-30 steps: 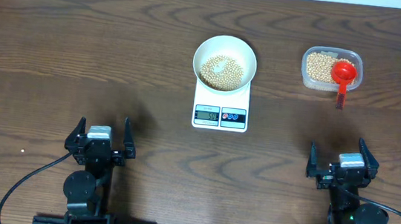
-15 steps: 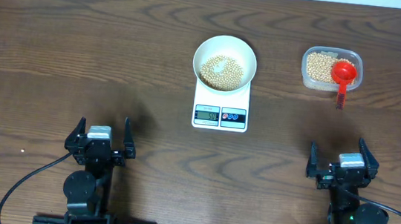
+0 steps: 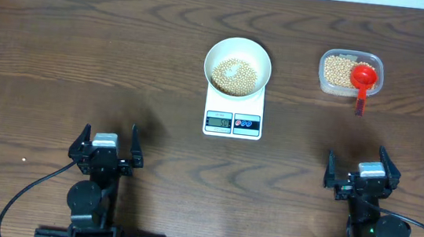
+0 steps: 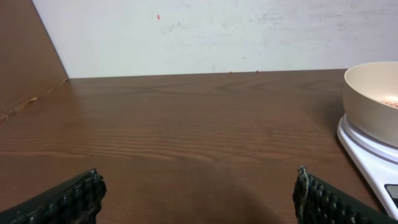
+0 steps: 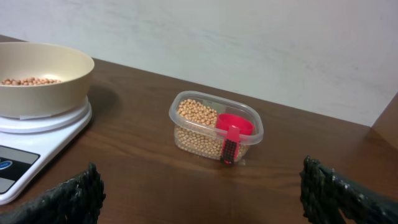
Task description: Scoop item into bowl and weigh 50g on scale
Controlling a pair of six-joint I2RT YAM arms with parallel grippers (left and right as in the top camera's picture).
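Note:
The white bowl (image 3: 237, 66) stands on the white scale (image 3: 234, 113) at the table's middle and holds pale tan beans (image 3: 236, 75). The bowl also shows in the left wrist view (image 4: 373, 96) and the right wrist view (image 5: 43, 78). A clear tub (image 3: 350, 73) at the right holds more beans (image 3: 337, 70) and a red scoop (image 3: 364, 79); it also shows in the right wrist view (image 5: 214, 127). My left gripper (image 3: 106, 145) is open and empty near the front edge, far from the scale. My right gripper (image 3: 359, 169) is open and empty at the front right.
The scale's display and red and blue buttons (image 3: 246, 123) face the front. A white wall (image 4: 205, 34) runs behind the table's far edge. A brown panel (image 4: 25, 56) stands at the left.

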